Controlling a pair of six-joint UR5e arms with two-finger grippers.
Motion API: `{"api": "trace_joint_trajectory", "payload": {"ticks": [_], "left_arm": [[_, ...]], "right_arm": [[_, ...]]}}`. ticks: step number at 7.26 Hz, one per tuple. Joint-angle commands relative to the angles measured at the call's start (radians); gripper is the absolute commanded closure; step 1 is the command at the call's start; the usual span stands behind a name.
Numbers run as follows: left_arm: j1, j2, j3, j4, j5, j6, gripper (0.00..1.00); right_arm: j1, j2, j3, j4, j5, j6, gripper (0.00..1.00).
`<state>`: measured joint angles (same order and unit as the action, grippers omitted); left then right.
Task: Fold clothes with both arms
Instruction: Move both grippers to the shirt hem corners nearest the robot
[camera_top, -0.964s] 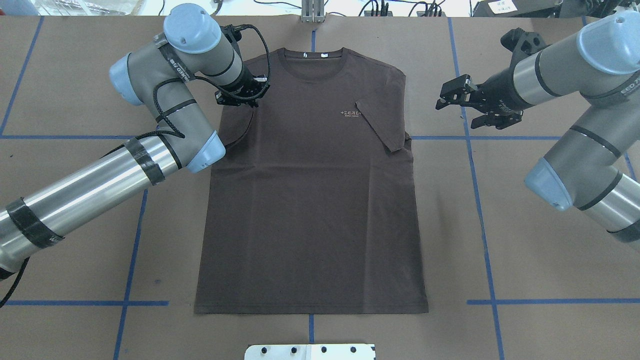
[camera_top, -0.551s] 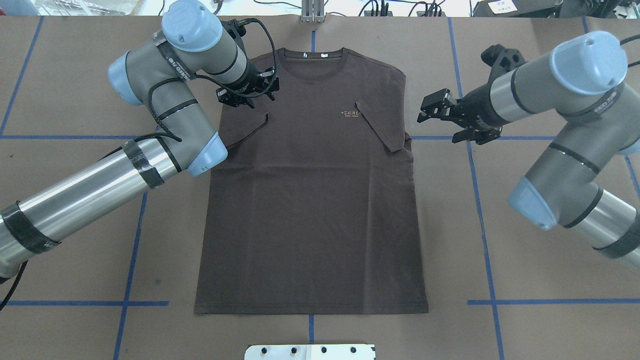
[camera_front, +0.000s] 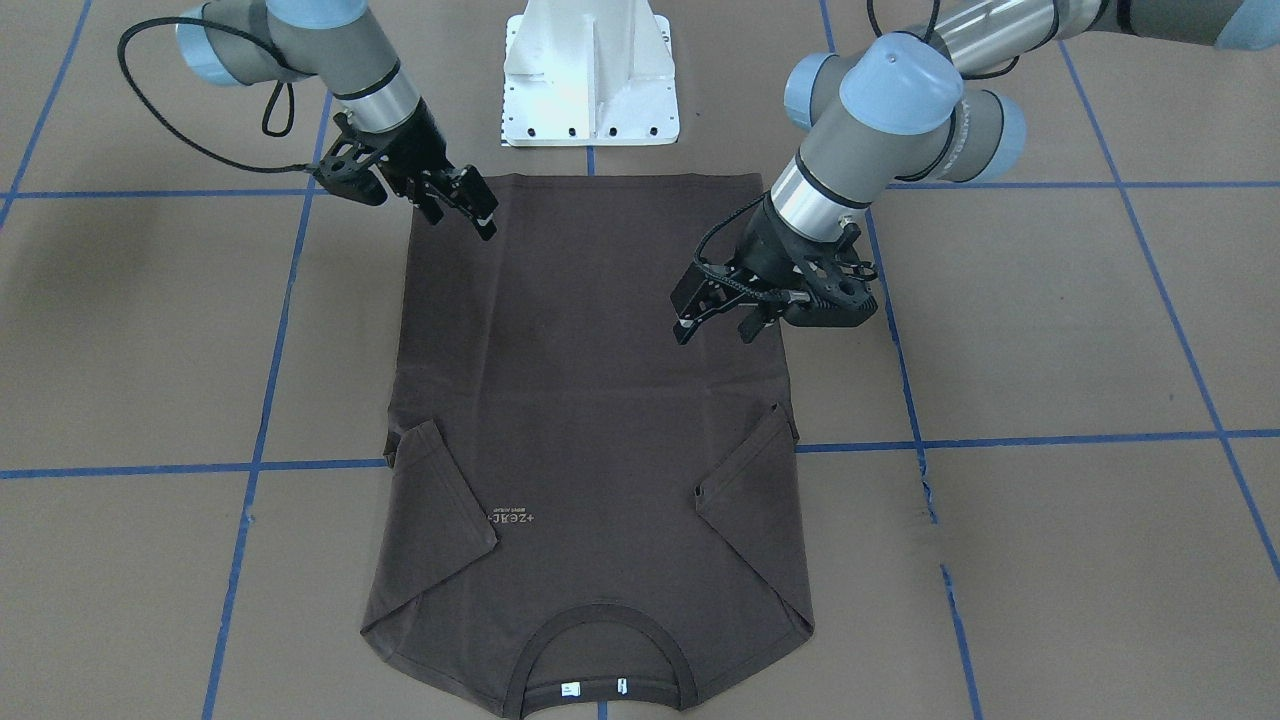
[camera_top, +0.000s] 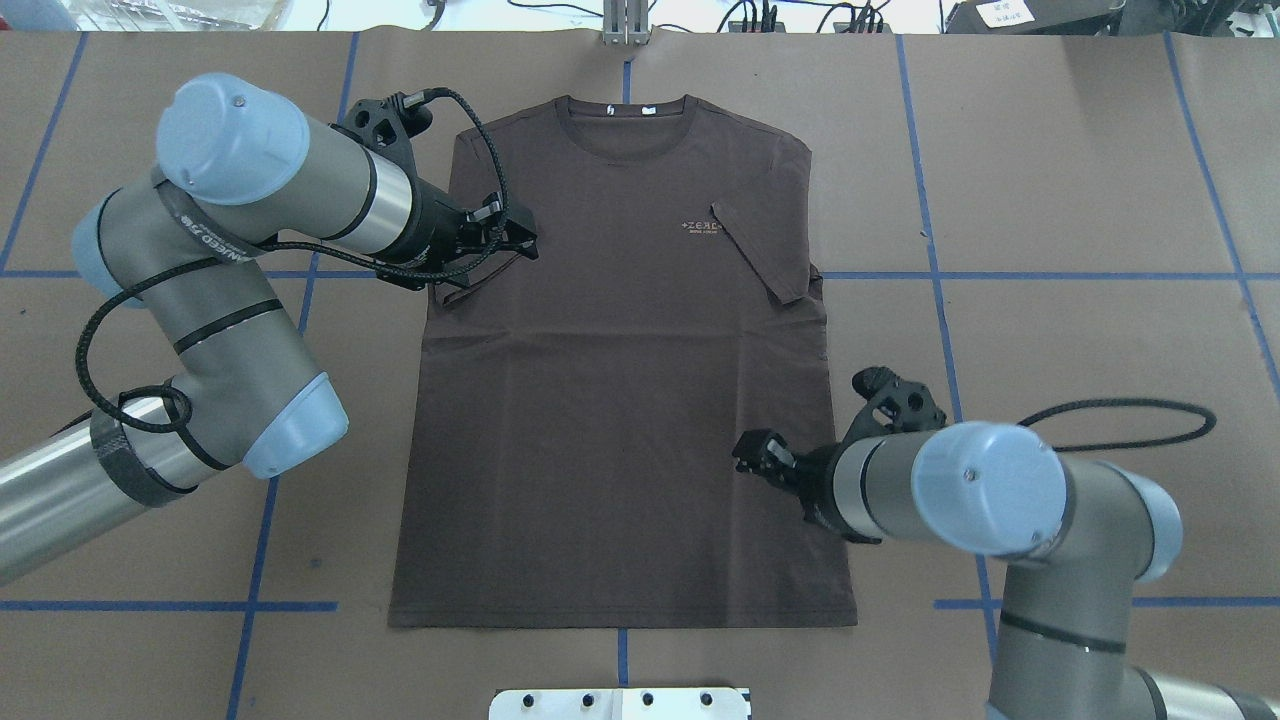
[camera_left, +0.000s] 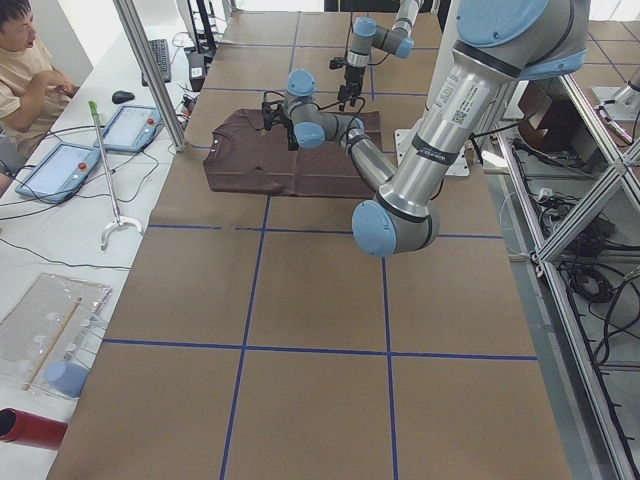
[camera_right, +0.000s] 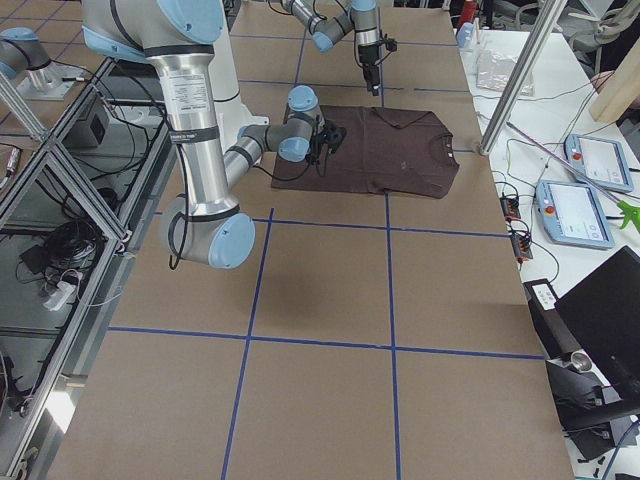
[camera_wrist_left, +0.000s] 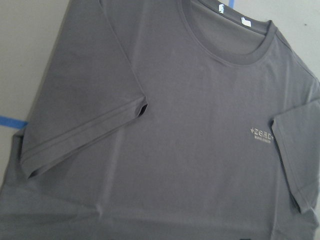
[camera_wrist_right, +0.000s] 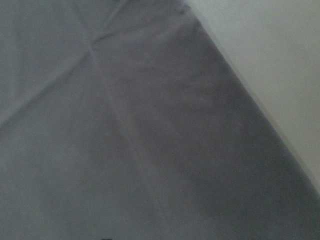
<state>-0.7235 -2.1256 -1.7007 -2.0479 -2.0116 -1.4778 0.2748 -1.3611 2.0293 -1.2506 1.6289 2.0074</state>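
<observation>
Here's the layout: the dark brown T-shirt (camera_top: 620, 420) is spread flat and face up on the brown paper-covered table (camera_top: 1080, 160), with its ribbed collar (camera_front: 600, 613) on the side away from the robot and its hem (camera_top: 620, 618) just short of the white pedestal base (camera_top: 620, 703). Both short sleeves are turned in over the chest: the right sleeve (camera_top: 770, 255) runs diagonally with its cuff touching the end of the pale chest lettering (camera_wrist_left: 261, 134), and the left sleeve (camera_wrist_left: 85, 132) mirrors it on the other side. Two small white neck labels (camera_wrist_left: 245, 22) sit inside the back of the collar. The left arm (camera_top: 230, 340) reaches in from the side, and the left gripper (camera_top: 505, 245) hangs above the shirt's left shoulder region, over that folded sleeve, its fingers spread with nothing between them. Its wrist camera looks down on the collar, both sleeves and the lettering from well clear of the cloth. The right arm (camera_top: 1050, 520) is bent low near the base, and the right gripper (camera_top: 760, 460) points inward over the shirt's right side edge, toward the hem end. In the front-facing view its fingers also stand apart and empty. Its wrist view is a close, blurred stretch of fabric and bare table, so whether it touches the cloth cannot be told. Blue tape lines (camera_top: 1000, 275) cross the table on either side of the shirt
</observation>
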Motion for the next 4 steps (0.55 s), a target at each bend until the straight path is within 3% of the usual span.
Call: {"api": "trace_joint_trajectory", "payload": {"ticks": [1, 4], "left_arm": [[0.001, 0.015, -0.013, 0.0, 0.002, -0.002, 0.12], [0.003, 0.015, -0.011, 0.0, 0.002, -0.004, 0.12]], "right_arm": [[-0.182, -0.07, 0.051, -0.116, -0.165, 0.202, 0.15], [-0.207, -0.148, 0.083, -0.13, -0.176, 0.212, 0.23]]}}
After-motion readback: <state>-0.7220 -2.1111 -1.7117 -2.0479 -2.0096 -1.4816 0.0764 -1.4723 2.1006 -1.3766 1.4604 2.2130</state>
